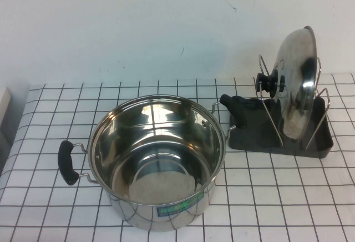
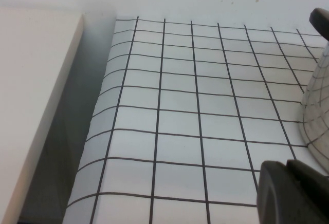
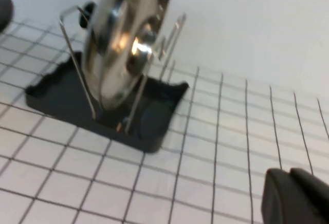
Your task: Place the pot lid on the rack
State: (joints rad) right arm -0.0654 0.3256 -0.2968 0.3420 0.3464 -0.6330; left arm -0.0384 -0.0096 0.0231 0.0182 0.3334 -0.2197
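The pot lid (image 1: 299,81) stands on edge in the rack (image 1: 260,136), leaning between the wire loops, with its black knob (image 1: 270,82) facing the pot. The right wrist view shows the lid (image 3: 121,39) upright in the rack (image 3: 149,126). My right gripper (image 3: 289,175) is shut and empty, high over the gridded table, well apart from the rack. My left gripper (image 2: 289,165) is shut and empty, over the table beside the pot's wall (image 2: 316,116). Neither gripper shows in the high view.
A deep steel pot (image 1: 161,208) with two black handles sits open in the middle of the gridded cloth, its right handle (image 1: 236,109) almost touching the rack. A white block (image 2: 36,106) lies along the table's left edge. A white wall stands behind.
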